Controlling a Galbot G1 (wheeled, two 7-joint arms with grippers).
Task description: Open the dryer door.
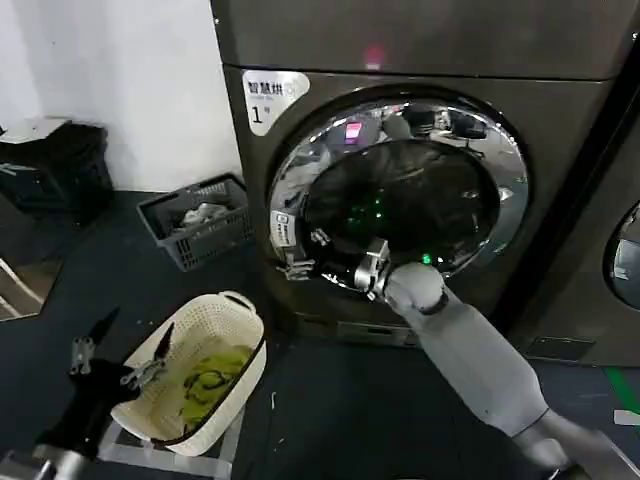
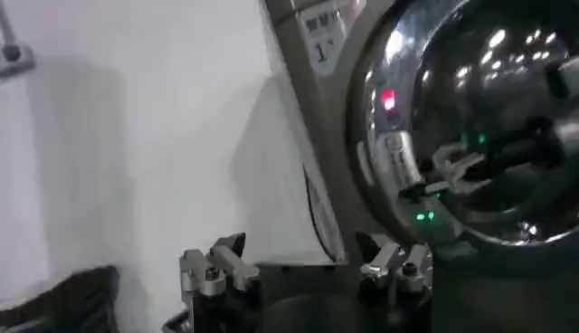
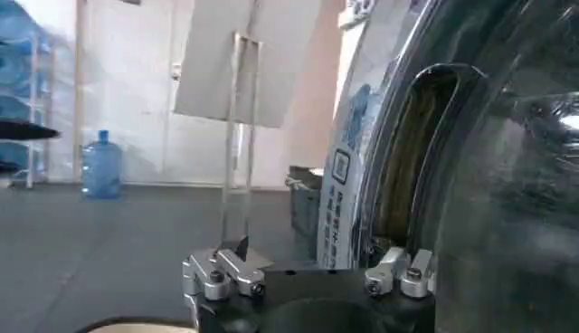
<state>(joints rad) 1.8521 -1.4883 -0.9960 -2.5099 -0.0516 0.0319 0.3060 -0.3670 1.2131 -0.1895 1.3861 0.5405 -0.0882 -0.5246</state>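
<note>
- Left gripper (image 1: 122,350), black with metal-tipped fingers: parked low at the robot's left, fingers spread apart and holding nothing, just over the rim of the cream perforated plastic laundry basket (image 1: 243,306), which holds yellow-green cloth. Idle; little hazard while it is parked.
- Right gripper (image 1: 318,262), black with silver finger mounts on a pale grey arm: reaching in at the lower left edge of the dryer door (image 1: 398,190), beside the recessed slot in the chrome. In the right wrist view its fingers (image 3: 222,269) stand apart, nothing between them. No hold on the door is visible.
- Dryer door, large round porthole with wide shiny chrome rim and dark tinted glass: appears closed against the dark grey machine front, below the white "1" sticker (image 1: 268,97).
- Risk, judged: fingertips may skate off the polished rim if they miss the recess.
- Risk, judged: pulling straight out rather than along the hinge arc could drop the catch.
- Grey slatted crate (image 1: 196,222), floor by wall, left of the machine: may obstruct a wide swing.
</note>
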